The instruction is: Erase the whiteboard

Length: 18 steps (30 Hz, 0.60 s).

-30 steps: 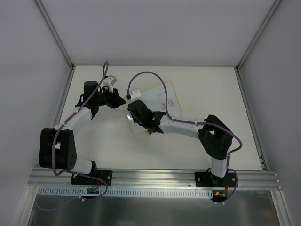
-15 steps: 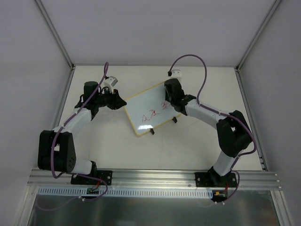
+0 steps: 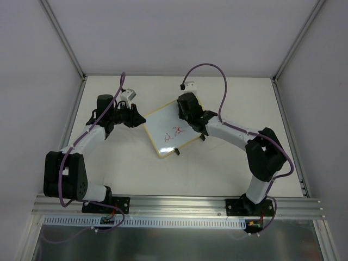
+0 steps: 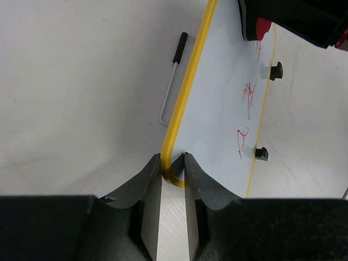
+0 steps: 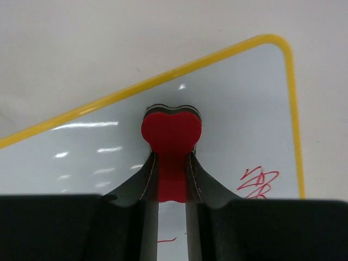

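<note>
A pale table (image 3: 217, 168) sits between plain grey walls (image 3: 163, 32), metal rail (image 3: 179, 202) in front.

The top external camera is looking down from high above and behind the arm bases, taking in the whole table (image 3: 217, 174) from afar. The left wrist camera is peering past the left gripper (image 4: 173, 163), close along the edge of the whiteboard (image 4: 223, 109). The right wrist camera is staring past the right gripper (image 5: 171, 159), close onto that board's face. All three views are sharing the whiteboard and its red marks (image 4: 248, 99).
</note>
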Each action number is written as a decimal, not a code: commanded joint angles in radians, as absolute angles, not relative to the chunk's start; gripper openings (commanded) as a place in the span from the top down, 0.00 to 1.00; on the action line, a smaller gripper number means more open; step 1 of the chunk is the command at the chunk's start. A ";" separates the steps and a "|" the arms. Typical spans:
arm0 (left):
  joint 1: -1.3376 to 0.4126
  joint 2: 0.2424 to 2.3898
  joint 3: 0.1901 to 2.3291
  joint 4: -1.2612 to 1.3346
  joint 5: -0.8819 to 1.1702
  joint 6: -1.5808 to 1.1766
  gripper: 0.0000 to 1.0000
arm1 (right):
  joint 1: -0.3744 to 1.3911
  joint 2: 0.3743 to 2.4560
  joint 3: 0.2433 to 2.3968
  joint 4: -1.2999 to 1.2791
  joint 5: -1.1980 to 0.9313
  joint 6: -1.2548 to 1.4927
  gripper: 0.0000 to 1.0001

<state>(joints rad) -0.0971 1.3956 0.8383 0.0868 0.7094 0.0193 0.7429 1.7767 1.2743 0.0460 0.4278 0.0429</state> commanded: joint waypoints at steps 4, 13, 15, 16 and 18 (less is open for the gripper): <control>-0.101 1.376 0.828 0.063 0.696 0.080 1.00 | 0.723 1.798 1.243 0.044 0.387 0.127 1.00; -0.101 1.371 0.834 0.057 0.687 0.080 1.00 | 0.571 1.694 0.981 0.048 0.388 0.350 1.00; -0.101 1.371 0.836 0.054 0.687 0.080 1.00 | 0.569 1.686 0.942 0.048 0.393 0.400 1.00; -0.101 1.371 0.836 0.052 0.686 0.078 1.00 | 0.569 1.681 0.911 0.057 0.391 0.416 1.00; -0.101 1.370 0.833 0.052 0.687 0.078 1.00 | 0.571 1.683 0.890 0.063 0.374 0.460 1.00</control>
<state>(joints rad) -0.0994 1.3872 0.8387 0.0841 0.7078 0.0189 0.5644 1.6424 0.9565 0.1360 0.3771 0.3592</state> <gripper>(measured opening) 0.189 0.211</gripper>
